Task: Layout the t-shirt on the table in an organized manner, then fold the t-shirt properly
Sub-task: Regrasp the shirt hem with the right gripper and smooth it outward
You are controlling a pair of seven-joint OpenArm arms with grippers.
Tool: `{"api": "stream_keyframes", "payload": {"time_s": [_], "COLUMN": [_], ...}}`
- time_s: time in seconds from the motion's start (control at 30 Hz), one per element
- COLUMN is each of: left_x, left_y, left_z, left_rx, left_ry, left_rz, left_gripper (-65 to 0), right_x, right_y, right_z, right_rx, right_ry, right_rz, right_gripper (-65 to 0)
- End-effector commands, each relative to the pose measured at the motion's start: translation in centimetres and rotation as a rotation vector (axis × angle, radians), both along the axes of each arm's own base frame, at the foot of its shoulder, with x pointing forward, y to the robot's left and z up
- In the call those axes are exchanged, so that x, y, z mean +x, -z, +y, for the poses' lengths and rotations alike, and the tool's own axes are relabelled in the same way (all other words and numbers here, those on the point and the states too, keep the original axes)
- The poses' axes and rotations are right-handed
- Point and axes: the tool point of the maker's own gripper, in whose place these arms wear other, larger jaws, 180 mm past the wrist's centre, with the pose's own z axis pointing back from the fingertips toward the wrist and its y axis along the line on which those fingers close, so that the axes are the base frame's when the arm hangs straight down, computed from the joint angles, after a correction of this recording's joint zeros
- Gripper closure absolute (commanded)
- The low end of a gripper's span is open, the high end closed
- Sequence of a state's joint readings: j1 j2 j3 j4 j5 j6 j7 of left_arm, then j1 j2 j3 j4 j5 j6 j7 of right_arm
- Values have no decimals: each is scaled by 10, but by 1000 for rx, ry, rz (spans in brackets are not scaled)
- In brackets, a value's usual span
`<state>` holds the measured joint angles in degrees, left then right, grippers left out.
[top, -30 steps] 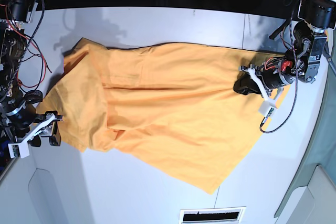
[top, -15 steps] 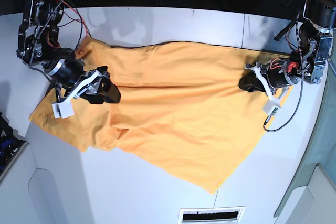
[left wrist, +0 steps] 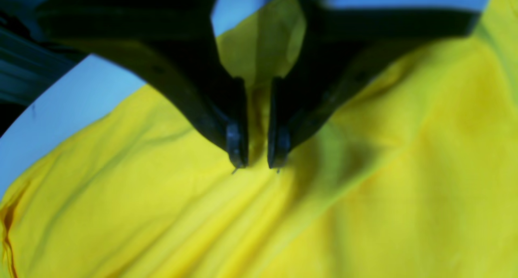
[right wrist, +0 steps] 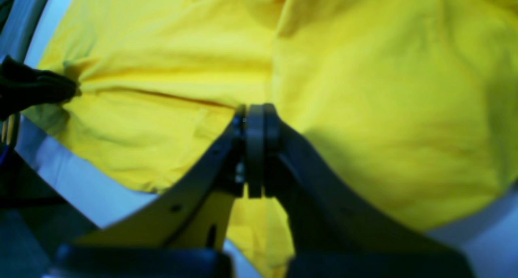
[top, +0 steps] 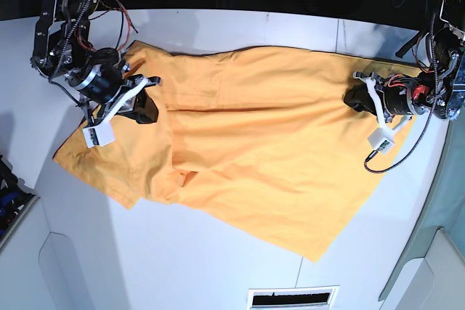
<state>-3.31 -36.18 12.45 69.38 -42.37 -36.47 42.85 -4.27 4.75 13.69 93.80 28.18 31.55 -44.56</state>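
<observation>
Orange-yellow t-shirt (top: pixel 254 143) spread crookedly across the white desk (top: pixel 218 266) in the base view, wrinkled, lower edge running slantwise toward the near side. Right end effector (top: pixel 145 103) held above the cloth at the view's left; left end effector (top: pixel 356 97) at the opposite end, on the view's right. Grips at opposite ends judged to serve stretching the garment flat, so layout step underway, folding not yet begun. Jaw gaps too small to read from this distance.

Left wrist view: left end effector (left wrist: pixel 257 156) set narrow, black fingertips (left wrist: pixel 236 142) pinching a raised ridge of t-shirt (left wrist: pixel 364 189) between them, creases fanning outward from the pinch. Pale desk (left wrist: pixel 73 96) visible beyond the cloth edge. Grip detail absent from the base view.

Right wrist view: right end effector (right wrist: pixel 255 120) fully closed, pads pressed together just over a fold of t-shirt (right wrist: pixel 384 88); cloth between the pads not discernible, so a hold on fabric cannot be confirmed. Other arm's dark tip (right wrist: pixel 36 90) visible at far left, tension lines in the cloth converging on it. Strip of desk (right wrist: pixel 81 181) below the shirt's edge.
</observation>
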Motion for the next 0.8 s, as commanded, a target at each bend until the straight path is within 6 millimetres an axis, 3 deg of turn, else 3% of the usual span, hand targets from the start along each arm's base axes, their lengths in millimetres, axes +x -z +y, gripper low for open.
{"api": "stream_keyframes", "payload": {"time_s": [0.0,0.1,0.2,0.27,0.37,0.43,0.67,0.77], "left_x": [7,-1,-6,-9,-8,-7,-5,-6], "left_y": [-10,-5,-2,0,0,-1,0,3], "left_z": [3,3,2,2,2,2,-4,-9], "left_rx": [-7,-8,-9,-11,-12,-17,-25,-18], "left_ry": [10,9,9,8,7,5,7,17], "left_rz": [-31,-15,-5,-1,-2,-12,-22,-19], "left_gripper": [-128,-128,-128,-128,-128,-128,-128,-128], "right_x": [10,13,16,15,11,6,4,14], "right_y": [-13,-15,-18,-20,-19,-10,36,41], "right_z": [-8,-34,-68,-92,-121,-129,-104,-95], "right_rx": [8,-17,-26,-31,-36,-28,119,149], "right_ry": [21,80,195,273,374,405,416,418], "right_rz": [-52,-57,-57,-57,-46,-22,61,55], "right_gripper": [0,-23,-284,-369,-371,-371,-371,-369]}}
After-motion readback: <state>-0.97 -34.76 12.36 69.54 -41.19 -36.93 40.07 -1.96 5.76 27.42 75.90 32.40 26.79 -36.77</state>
